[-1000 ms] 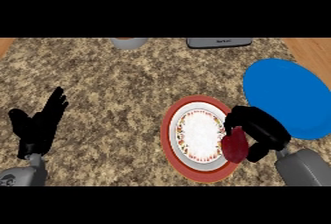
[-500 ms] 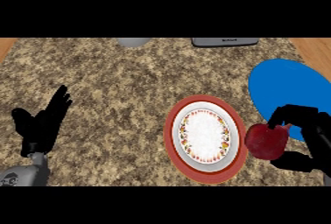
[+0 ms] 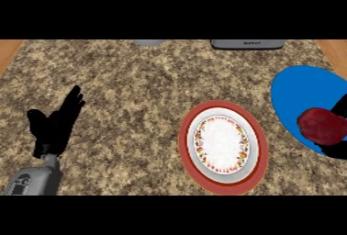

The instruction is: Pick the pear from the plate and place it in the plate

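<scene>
Fingers of my right hand curl round the pear over the blue plate at right edge — carry step; next I'd lower and release — left hand rests open.

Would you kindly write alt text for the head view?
The right hand holds a red pear over the blue plate at right. The red-rimmed plate sits bare at centre on the speckled counter; the open left hand rests at left.
</scene>
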You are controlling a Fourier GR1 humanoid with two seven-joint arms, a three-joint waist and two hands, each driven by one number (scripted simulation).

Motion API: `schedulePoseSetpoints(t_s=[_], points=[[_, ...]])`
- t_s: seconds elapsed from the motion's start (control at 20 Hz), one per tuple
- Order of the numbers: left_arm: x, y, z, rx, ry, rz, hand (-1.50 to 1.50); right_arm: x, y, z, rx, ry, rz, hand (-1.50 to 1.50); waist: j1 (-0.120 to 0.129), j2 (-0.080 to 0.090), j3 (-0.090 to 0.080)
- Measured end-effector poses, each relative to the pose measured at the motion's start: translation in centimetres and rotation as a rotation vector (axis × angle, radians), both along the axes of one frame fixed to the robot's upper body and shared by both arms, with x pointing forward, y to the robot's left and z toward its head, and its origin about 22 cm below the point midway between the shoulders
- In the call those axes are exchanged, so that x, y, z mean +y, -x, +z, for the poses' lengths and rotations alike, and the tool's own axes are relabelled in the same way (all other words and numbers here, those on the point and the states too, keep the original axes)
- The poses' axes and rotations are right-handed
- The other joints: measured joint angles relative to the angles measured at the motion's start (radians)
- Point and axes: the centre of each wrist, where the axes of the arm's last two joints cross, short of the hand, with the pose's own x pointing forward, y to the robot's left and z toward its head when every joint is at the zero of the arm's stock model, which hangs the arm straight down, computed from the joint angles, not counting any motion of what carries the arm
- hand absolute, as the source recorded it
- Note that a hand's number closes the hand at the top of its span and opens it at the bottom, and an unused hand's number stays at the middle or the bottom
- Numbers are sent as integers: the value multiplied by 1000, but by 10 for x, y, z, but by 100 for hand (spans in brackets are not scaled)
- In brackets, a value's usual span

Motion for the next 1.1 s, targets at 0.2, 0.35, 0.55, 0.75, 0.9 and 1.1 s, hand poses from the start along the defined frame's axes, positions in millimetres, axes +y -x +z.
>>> schedulePoseSetpoints(t_s=[0.2,0.35,0.55,0.75,0.9,1.1], points=[[-7,-5,4,1,5,-9,0,-37,-15,-8,16,-8,-51,150,6,2,1],[-9,-3,2,-4,4,-13,0,-62,-29,-16,36,19,-73,150,12,3,1],[-6,-9,8,-7,5,-15,0,-84,-41,-22,115,98,-78,150,17,4,1],[-8,-11,9,-11,5,-26,0,-104,-51,-39,253,40,-66,-150,27,8,2],[-13,-11,11,-6,5,-31,0,-114,-59,-49,307,29,-13,-150,31,8,2],[-8,-13,8,-9,3,-30,0,-121,-67,-60,259,-1,53,-150,29,9,2]])
